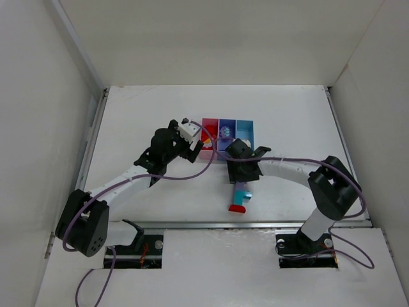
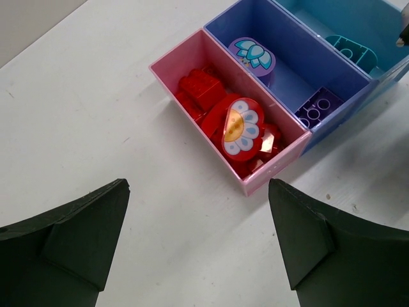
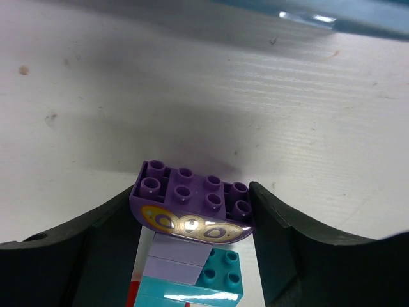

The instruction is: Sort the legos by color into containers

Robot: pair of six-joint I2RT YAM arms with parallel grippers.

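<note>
Fingers of the left gripper (image 2: pixel 198 188) stand spread above the table (image 2: pixel 96 96) beside the pink bin (image 2: pixel 281 163) of red bricks (image 2: pixel 201 89), the purple bin (image 2: pixel 236 19) and blue bin (image 1: pixel 245 128) next along, while the right gripper (image 3: pixel 192 192) pinches the purple top of a clump (image 3: pixel 192 217) on the table before the blue bin.

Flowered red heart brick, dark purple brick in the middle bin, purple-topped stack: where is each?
flowered red heart brick (image 2: pixel 241 126): left wrist view, its flower face.
dark purple brick (image 2: pixel 317 107): left wrist view, its studded top.
purple-topped stack (image 3: pixel 190 203): right wrist view, top brick's studs.
</note>
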